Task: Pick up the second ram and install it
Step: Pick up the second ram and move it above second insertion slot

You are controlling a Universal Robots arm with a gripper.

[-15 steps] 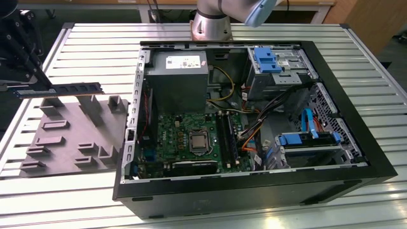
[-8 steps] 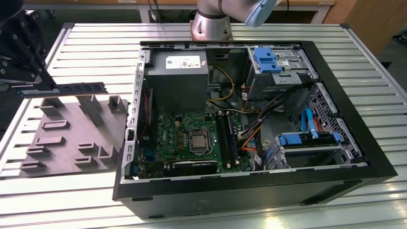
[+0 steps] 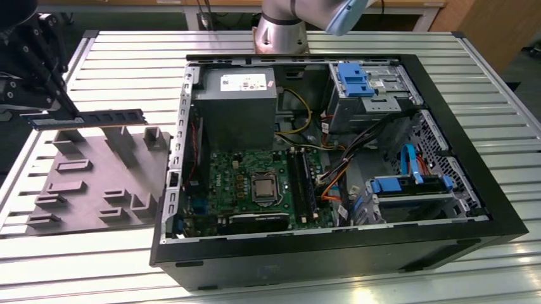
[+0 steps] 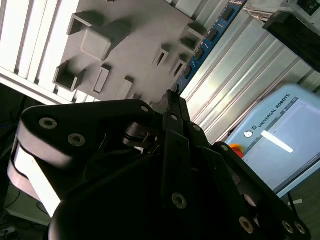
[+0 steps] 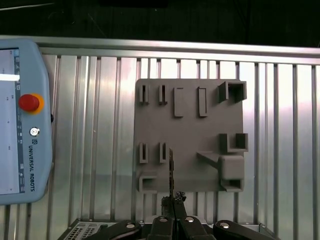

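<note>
While the gripper (image 3: 61,111) pinches it near the middle between fingers pressed together, the ram (image 3: 100,118) hangs level and on edge over the far end of the grey tray (image 3: 93,190). It sits at the exterior view's left of the open computer case (image 3: 338,250), well apart from it. We see a long, thin, dark strip with a row of small black chips along its face. The tray is matte moulded plastic, with square pockets, narrow slots and upright blocks. We see the table (image 3: 127,50) as ribbed, shiny metal slats. Inside the black case lies a green circuit board (image 3: 232,174).
</note>
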